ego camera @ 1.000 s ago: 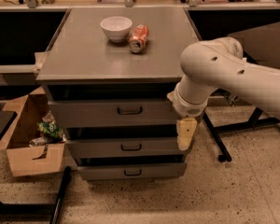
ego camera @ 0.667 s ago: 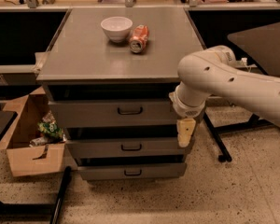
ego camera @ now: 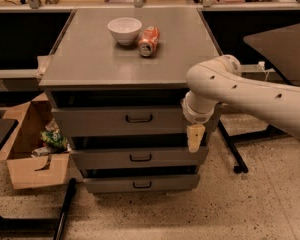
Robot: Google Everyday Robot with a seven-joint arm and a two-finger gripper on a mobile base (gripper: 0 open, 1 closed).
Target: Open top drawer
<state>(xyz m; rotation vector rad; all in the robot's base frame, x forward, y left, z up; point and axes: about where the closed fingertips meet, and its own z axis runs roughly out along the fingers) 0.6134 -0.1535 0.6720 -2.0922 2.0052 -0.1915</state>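
Note:
The top drawer (ego camera: 90, 122) is the widest grey drawer, just under the cabinet top, and its front is pulled slightly forward. Its small dark bar handle (ego camera: 139, 118) sits at centre. Two narrower drawers (ego camera: 105, 159) lie below it. My gripper (ego camera: 195, 138) hangs pointing down at the right end of the drawer fronts, level with the gap between the top and middle drawers. It is well to the right of the handle and touches nothing that I can see. My white arm (ego camera: 240, 91) reaches in from the right.
A white bowl (ego camera: 124, 30) and a tipped red can (ego camera: 148, 40) lie on the cabinet top (ego camera: 90, 59). An open cardboard box (ego camera: 30, 149) with rubbish stands on the floor to the left. A dark table leg (ego camera: 230, 144) stands behind my arm on the right.
My arm has sunk a little and shifted slightly left. The gripper stays at nearly the same spot by the right end of the drawers. The drawers have not moved.

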